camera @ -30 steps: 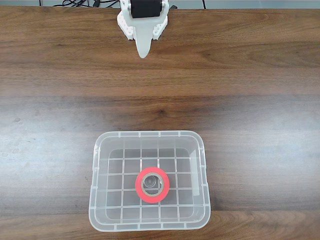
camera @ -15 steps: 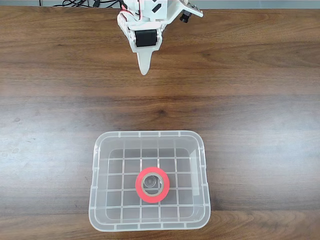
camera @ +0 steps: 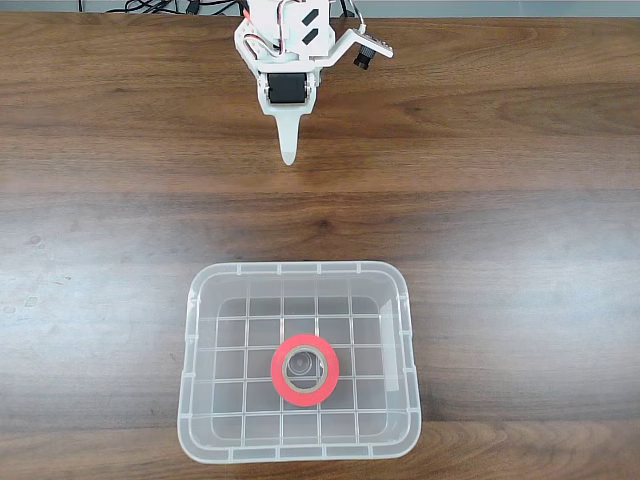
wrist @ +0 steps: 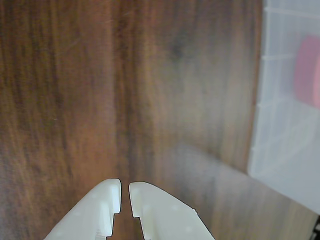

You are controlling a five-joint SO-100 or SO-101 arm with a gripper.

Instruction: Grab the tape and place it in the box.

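1. Tape [camera: 305, 370] lies flat on the gridded floor of the box [camera: 298, 271], a little right of centre and toward the near wall in the fixed view; grey core ring faces up.
2. Box sits on the wooden table [camera: 520, 250] at the near edge, upright.
3. My gripper [camera: 288, 155] is well apart from the box, across the table at its far edge, tip pointing toward the box.
4. Wrist view: my fingers [wrist: 155, 210] are nearly together, a thin slit between the tips, nothing held; gripper [wrist: 125, 192] over bare wood.
5. Wrist view: box wall [wrist: 260, 125] at right; tape [wrist: 306, 70] a blurred pink patch behind it.
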